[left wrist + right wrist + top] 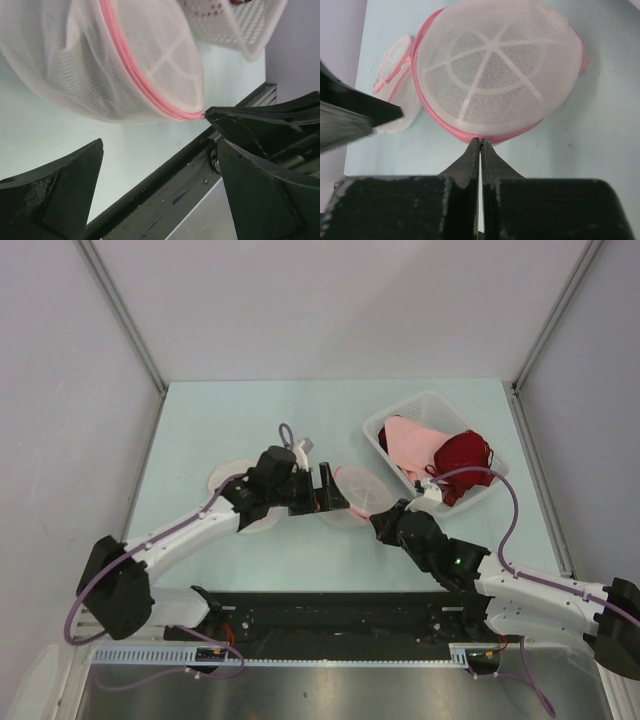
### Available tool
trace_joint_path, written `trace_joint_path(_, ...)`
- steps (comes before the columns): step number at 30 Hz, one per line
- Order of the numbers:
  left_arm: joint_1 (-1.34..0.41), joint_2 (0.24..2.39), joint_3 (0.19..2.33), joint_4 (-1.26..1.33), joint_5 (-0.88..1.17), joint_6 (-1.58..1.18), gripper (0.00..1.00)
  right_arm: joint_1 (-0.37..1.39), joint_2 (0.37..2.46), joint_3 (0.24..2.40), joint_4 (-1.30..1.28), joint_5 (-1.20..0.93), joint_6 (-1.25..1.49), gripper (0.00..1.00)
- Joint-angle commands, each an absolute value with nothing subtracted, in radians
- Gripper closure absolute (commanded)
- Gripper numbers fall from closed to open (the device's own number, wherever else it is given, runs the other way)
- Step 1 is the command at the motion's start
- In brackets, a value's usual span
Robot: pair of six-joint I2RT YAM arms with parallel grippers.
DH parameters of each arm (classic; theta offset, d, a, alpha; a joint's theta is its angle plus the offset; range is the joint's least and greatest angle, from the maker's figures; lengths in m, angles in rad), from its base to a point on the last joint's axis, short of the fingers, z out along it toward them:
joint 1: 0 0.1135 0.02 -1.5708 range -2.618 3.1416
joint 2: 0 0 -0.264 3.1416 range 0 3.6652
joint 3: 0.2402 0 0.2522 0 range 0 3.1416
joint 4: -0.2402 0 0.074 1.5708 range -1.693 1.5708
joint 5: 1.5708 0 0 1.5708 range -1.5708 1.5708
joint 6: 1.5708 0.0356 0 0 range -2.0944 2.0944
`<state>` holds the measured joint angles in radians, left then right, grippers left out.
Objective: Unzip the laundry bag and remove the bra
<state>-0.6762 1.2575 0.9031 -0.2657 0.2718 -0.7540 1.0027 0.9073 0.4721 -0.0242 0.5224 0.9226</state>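
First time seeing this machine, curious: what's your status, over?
Left tool open, empty, beside the laundry bag. Right tool shut on its pink trim. Bra not in sight. Second mesh pouch nearby, not in the way.

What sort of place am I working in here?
Likely a lab test cell: grey panel walls box in a teal table, with a laundry bag and white basket of garments staged.

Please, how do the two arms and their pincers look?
The left arm and right arm have white links, black joints and a thin purple cable alongside. The left pincer and right pincer are black, with wedge-shaped fingers tapering to points.
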Motion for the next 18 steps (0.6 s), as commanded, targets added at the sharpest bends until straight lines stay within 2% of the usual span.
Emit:
trace_joint_path(1,-0.706,1.34,0.911,-0.143,0.328,-0.811,0.0,1.005,0.899,0.517,0.005,0.546,0.933,1.0)
trace_joint_path(11,-0.709,1.414,0.943,-0.078,0.318,-0.838,0.18,1.011,0.879,0.517,-0.058,0.571,0.931,1.0)
trace_joint_path(14,-0.709,1.443,0.957,-0.081,0.316,-0.841,0.45,1.009,0.885,0.517,-0.054,0.558,0.922,1.0)
trace_joint_path(15,-0.709,1.45,0.963,-0.09,0.313,-0.833,0.75,1.006,0.887,0.517,-0.058,0.558,0.922,1.0)
trace_joint_path(16,-0.707,1.45,0.988,-0.138,0.301,-0.822,0.9,0.997,0.885,0.517,-0.078,0.555,0.922,1.0)
trace_joint_path(17,-0.706,1.444,1.0,-0.162,0.285,-0.81,0.99,0.986,0.885,0.515,-0.092,0.555,0.925,1.0)
trace_joint_path(18,-0.703,1.428,1.011,-0.188,0.26,-0.784,1.0,0.948,0.882,0.512,-0.107,0.552,0.934,1.0)
